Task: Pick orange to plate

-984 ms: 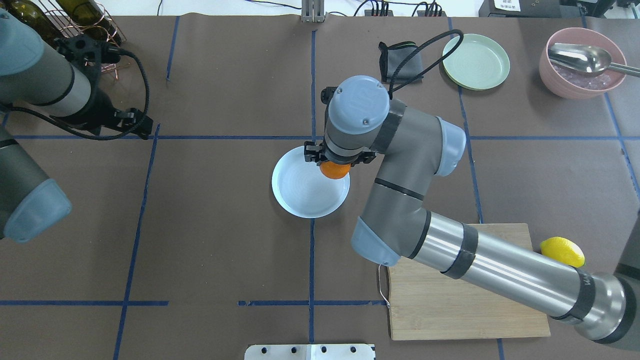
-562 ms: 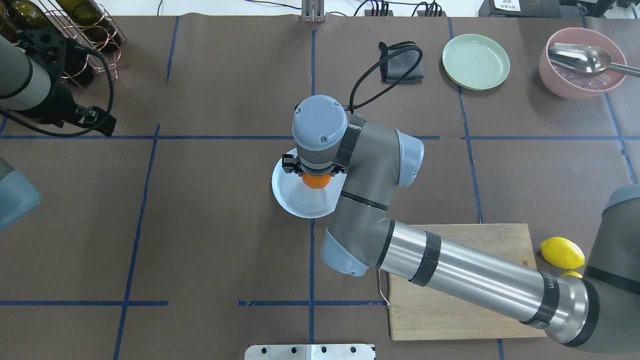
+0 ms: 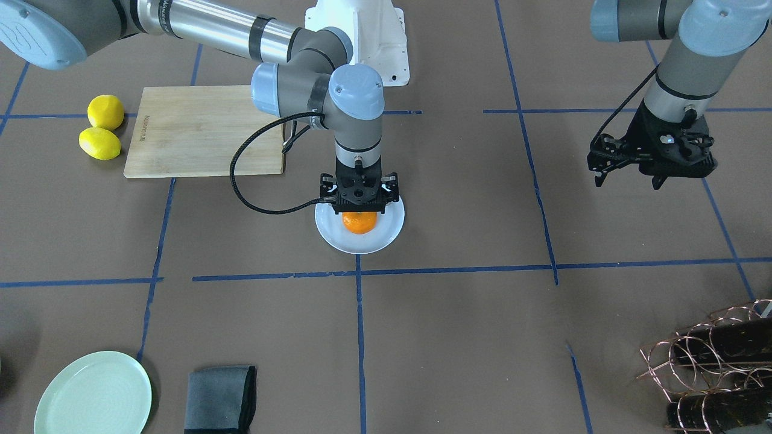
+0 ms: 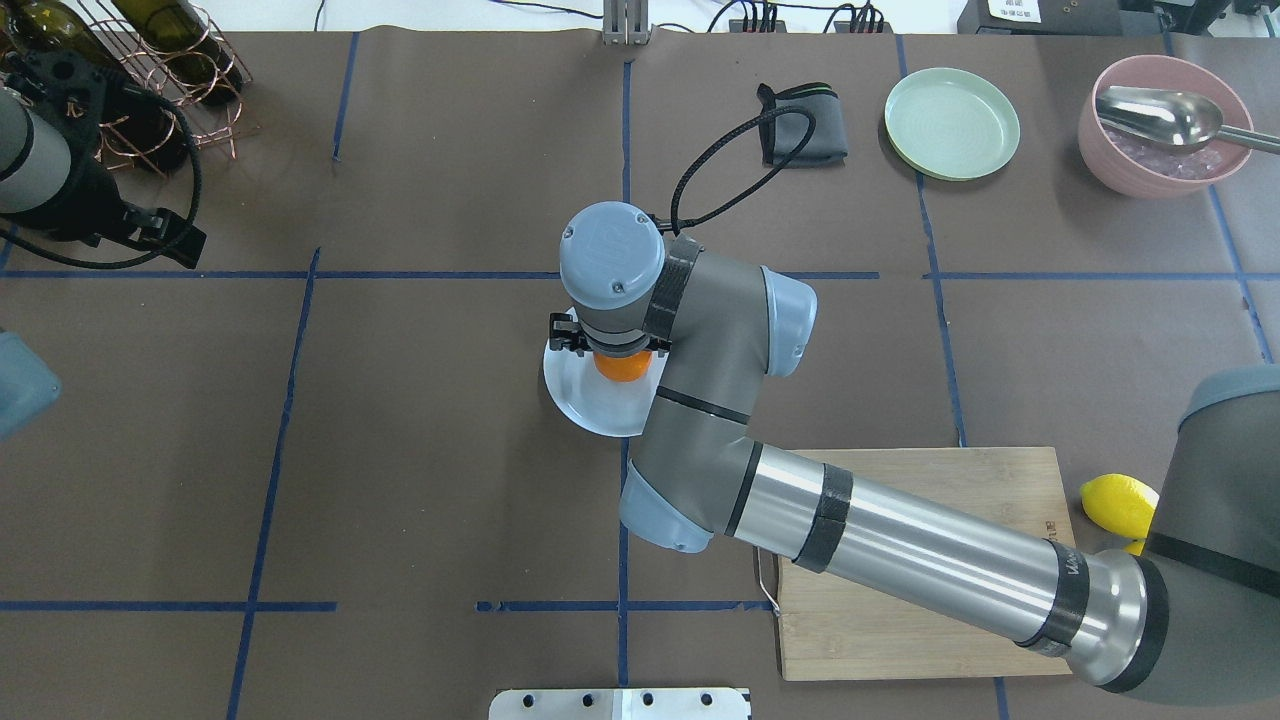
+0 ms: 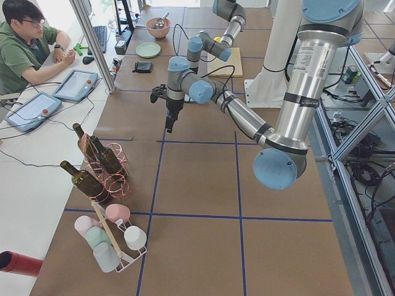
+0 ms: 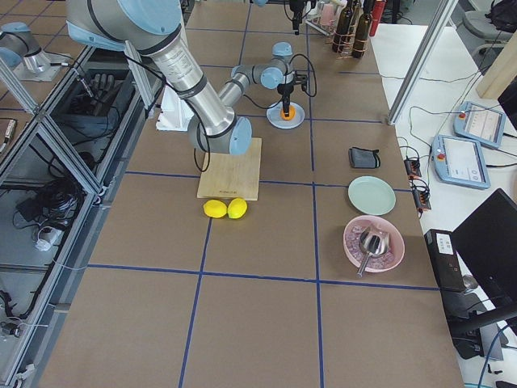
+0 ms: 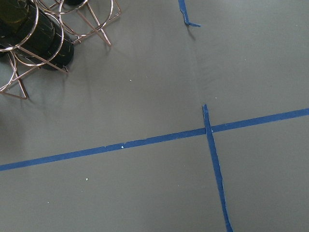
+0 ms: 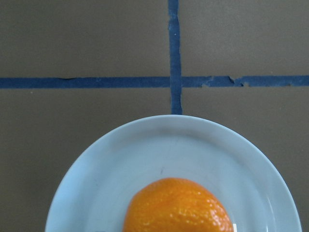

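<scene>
Placing step: right end effector (image 3: 360, 211) looks open around orange (image 3: 359, 223), low over plate (image 3: 389, 232). Next: retreat straight up.

A wooden cutting board (image 4: 960, 475) lies near right with two lemons (image 3: 99, 143) just beside it, while a grey cloth (image 4: 820, 140), green plate (image 4: 952, 123) and spoon-holding pink bowl (image 4: 1100, 165) sit far right, a copper bottle rack (image 4: 200, 45) far left.

orange (image 4: 620, 368) — over the pale plate (image 4: 585, 402)

Right wrist view crops the orange's (image 8: 176, 205) lower half.
</scene>
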